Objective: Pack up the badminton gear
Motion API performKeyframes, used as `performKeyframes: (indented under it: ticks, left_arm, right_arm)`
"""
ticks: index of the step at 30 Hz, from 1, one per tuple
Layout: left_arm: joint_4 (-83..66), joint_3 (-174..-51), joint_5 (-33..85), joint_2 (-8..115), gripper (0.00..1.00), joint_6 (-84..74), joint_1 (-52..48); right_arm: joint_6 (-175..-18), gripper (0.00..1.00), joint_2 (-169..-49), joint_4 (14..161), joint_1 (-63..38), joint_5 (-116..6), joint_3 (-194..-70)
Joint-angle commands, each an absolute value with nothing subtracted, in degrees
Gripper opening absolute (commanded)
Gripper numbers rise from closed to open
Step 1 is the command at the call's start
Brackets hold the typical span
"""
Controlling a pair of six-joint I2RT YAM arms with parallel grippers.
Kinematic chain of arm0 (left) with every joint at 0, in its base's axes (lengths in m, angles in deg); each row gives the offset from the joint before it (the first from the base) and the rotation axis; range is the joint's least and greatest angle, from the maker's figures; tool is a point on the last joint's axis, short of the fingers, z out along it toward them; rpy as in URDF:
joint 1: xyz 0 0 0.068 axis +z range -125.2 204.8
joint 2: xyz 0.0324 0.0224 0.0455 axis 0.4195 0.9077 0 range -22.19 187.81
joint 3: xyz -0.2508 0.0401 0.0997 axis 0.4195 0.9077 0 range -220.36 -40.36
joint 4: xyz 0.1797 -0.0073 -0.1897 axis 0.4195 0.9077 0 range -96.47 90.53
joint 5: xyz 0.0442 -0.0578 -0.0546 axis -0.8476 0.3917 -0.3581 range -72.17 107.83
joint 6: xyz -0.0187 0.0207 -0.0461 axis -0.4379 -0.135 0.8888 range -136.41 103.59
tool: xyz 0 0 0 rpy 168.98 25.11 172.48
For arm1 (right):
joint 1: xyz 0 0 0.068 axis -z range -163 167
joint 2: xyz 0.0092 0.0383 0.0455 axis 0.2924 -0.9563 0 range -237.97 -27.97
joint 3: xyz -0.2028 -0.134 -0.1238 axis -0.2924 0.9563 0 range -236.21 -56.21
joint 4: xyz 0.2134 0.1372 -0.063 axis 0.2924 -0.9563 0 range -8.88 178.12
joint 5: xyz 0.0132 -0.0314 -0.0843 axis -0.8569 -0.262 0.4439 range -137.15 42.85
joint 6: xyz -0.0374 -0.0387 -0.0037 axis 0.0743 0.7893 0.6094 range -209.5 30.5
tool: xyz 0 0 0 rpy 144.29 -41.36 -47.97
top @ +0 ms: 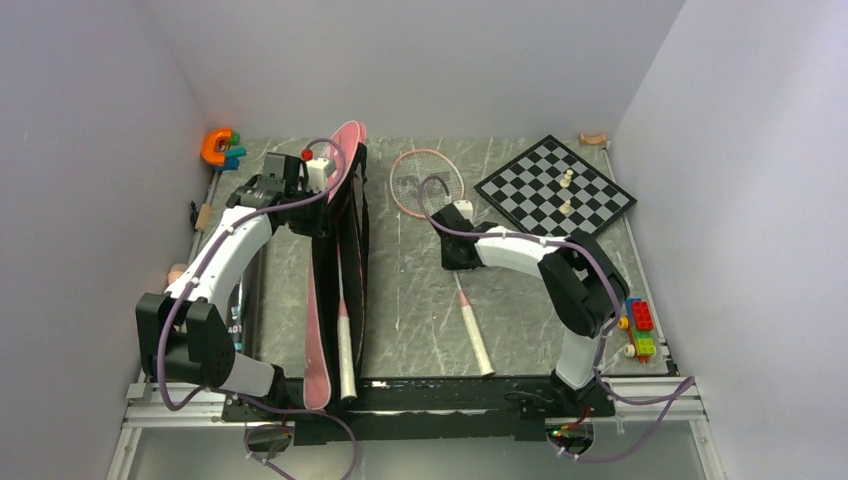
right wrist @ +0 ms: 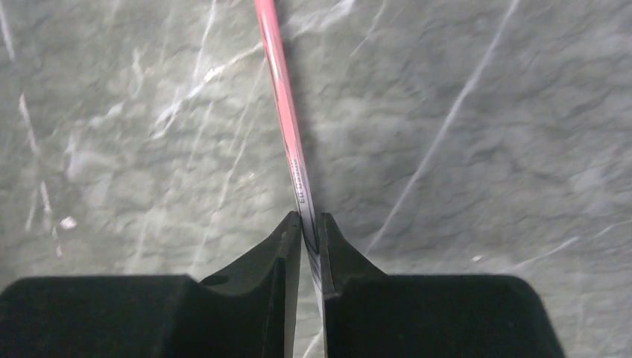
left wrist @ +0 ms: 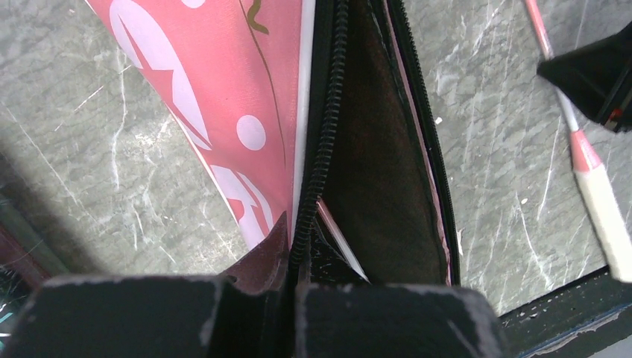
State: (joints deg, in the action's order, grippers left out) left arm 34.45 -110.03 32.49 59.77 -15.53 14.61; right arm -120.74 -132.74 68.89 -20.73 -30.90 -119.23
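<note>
The pink racket bag (top: 322, 300) lies left of centre with its zipped mouth held open. My left gripper (top: 315, 178) (left wrist: 298, 246) is shut on the bag's black zipper edge (left wrist: 322, 149). One racket lies inside the bag, its white handle (top: 346, 350) sticking out at the near end and its shaft (left wrist: 339, 239) showing inside. The second racket lies on the table, with its head (top: 427, 180) far and its handle (top: 476, 335) (left wrist: 602, 205) near. My right gripper (top: 455, 238) (right wrist: 310, 233) is shut on this racket's thin pink shaft (right wrist: 282, 97). A long dark tube (top: 240, 325) lies partly hidden under my left arm.
A chessboard (top: 555, 190) with pale pieces sits at the back right. An orange C-shaped toy (top: 218, 147) is in the back left corner. A coloured brick toy (top: 640, 328) lies by the right arm's base. Grey walls close in three sides.
</note>
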Motion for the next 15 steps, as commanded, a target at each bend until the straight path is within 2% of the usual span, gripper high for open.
performKeyframes:
  ticks: [1, 12, 13, 15]
  left_arm:
    - [34.0, -110.2, 32.7, 56.2, 0.00, -15.7, 14.8]
    - [33.5, -109.3, 32.6, 55.3, 0.00, -15.7, 14.8]
    - [33.4, -109.3, 32.7, 55.2, 0.00, -15.7, 14.8]
    - [33.4, -109.2, 32.7, 55.3, 0.00, -15.7, 14.8]
  right_arm:
    - [-128.9, 0.00, -130.6, 64.7, -24.2, -30.5, -117.3]
    - [-139.1, 0.00, -121.2, 60.0, -33.8, -31.7, -109.9]
    - [-139.1, 0.06, -120.8, 59.9, -33.8, -32.4, -109.5]
    - [-138.5, 0.31, -120.5, 59.2, -33.4, -31.4, -109.8]
